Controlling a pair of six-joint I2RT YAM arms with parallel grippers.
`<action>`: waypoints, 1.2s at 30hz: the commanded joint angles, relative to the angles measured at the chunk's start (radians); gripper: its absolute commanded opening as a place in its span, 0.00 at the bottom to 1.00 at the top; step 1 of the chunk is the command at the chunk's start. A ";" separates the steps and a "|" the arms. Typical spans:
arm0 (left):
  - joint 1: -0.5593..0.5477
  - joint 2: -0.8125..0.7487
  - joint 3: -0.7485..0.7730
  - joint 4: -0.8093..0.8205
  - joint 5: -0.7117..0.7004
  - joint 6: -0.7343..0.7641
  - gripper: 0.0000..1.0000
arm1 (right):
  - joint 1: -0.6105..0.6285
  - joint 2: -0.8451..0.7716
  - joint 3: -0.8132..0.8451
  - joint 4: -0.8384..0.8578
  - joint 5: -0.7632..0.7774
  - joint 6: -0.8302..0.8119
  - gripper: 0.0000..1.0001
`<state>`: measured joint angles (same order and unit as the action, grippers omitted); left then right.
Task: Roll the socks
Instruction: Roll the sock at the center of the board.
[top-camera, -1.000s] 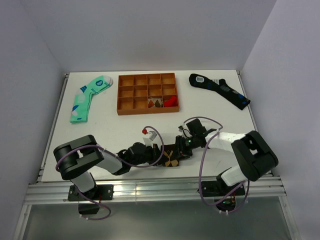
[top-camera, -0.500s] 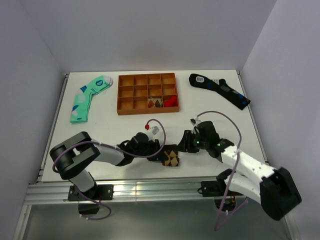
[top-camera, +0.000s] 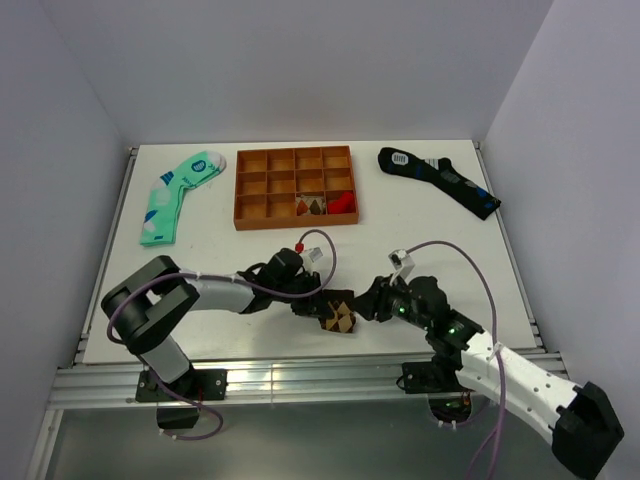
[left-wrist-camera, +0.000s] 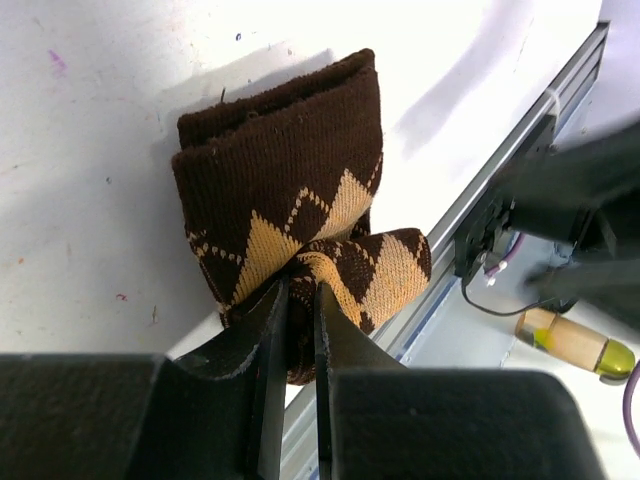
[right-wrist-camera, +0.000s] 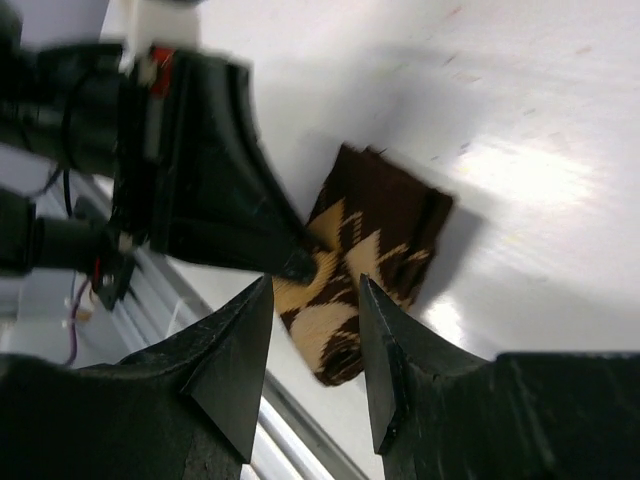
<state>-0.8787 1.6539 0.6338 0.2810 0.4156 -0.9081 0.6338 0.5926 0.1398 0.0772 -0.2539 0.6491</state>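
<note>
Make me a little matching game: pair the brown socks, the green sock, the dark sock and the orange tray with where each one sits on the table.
Things:
1. brown argyle socks
2. mint-green sock
3. dark navy sock
4. orange tray

Places, seen from the robot's side:
A. back right
B. back middle
C. front middle, near the edge
D. back left

Pairs: 1-C, 2-D, 3-A, 4-B

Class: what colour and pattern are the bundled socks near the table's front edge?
The socks are dark brown with tan and beige argyle diamonds, clearest in the left wrist view.
</note>
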 joint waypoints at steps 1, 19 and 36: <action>0.021 0.096 -0.020 -0.402 -0.074 0.126 0.00 | 0.133 0.022 0.021 0.089 0.177 -0.003 0.47; 0.093 0.172 0.055 -0.569 0.058 0.261 0.01 | 0.622 0.281 0.153 0.030 0.721 -0.005 0.48; 0.126 0.184 0.099 -0.631 0.098 0.288 0.00 | 0.817 0.447 0.173 0.072 0.923 0.029 0.53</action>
<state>-0.7528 1.7573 0.7975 -0.1181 0.7143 -0.7189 1.4258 1.0191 0.2691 0.1181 0.5827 0.6621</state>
